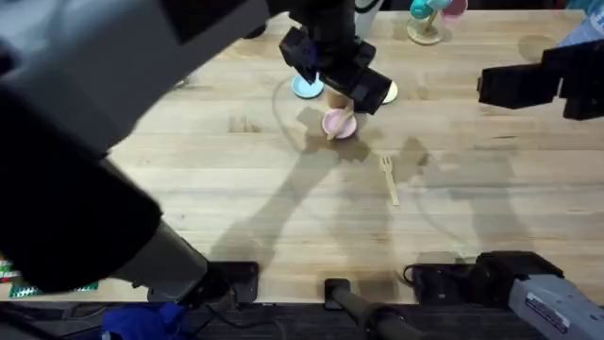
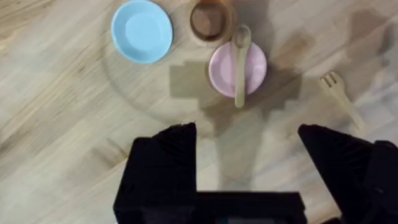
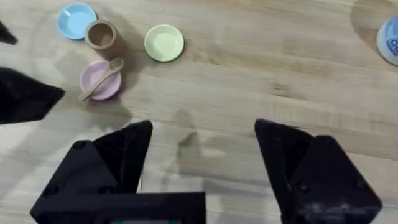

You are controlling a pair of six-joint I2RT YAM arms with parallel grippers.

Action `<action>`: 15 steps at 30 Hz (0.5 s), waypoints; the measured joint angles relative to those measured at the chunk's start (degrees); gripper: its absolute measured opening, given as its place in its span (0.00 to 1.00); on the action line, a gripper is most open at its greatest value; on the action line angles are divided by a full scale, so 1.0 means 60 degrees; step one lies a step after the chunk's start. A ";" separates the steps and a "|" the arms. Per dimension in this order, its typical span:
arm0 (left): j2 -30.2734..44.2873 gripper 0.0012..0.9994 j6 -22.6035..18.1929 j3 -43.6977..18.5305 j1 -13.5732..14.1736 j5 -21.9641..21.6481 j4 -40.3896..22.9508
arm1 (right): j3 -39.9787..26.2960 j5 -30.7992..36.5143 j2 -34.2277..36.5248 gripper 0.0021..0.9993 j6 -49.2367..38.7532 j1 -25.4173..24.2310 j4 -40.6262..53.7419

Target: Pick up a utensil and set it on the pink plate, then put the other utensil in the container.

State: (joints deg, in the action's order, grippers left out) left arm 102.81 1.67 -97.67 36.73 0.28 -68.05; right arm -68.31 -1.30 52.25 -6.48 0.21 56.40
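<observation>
pale wooden spoon (image 2: 240,62) and fork (image 2: 339,94), both matt; the pink plate (image 2: 255,78) looks smooth, faintly glossy plastic. the table (image 2: 62,124) is light, grained wood; the cup (image 2: 210,20) is matt brown.

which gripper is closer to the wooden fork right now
Left. The left gripper hovers over the pink plate, near the fork; the right gripper sits farther off toward the table's right side.

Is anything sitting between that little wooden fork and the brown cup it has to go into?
Partly. The pink plate with the spoon on it lies roughly between the fork and the brown cup. Both are low, so lifting the fork over should clear them.
</observation>
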 joint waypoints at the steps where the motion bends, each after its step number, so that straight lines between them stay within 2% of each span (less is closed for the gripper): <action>1: -0.0129 1.00 0.0001 0.0000 0.0000 -0.0028 -0.0078 | 0.0000 0.0000 -0.0003 1.00 0.0001 0.0000 0.0003; 10: -0.1313 1.00 0.0000 0.0000 -0.0065 -0.0430 -0.0990 | 0.0000 0.0000 -0.0003 1.00 0.0000 0.0000 0.0000; 15: -0.2139 1.00 0.0000 0.0337 -0.0387 -0.0490 -0.0978 | 0.0000 0.0000 -0.0003 1.00 0.0003 0.0000 0.0000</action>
State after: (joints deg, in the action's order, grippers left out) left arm 89.98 1.67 -95.65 34.41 -2.66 -73.92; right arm -68.31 -1.30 52.23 -6.46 0.21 56.40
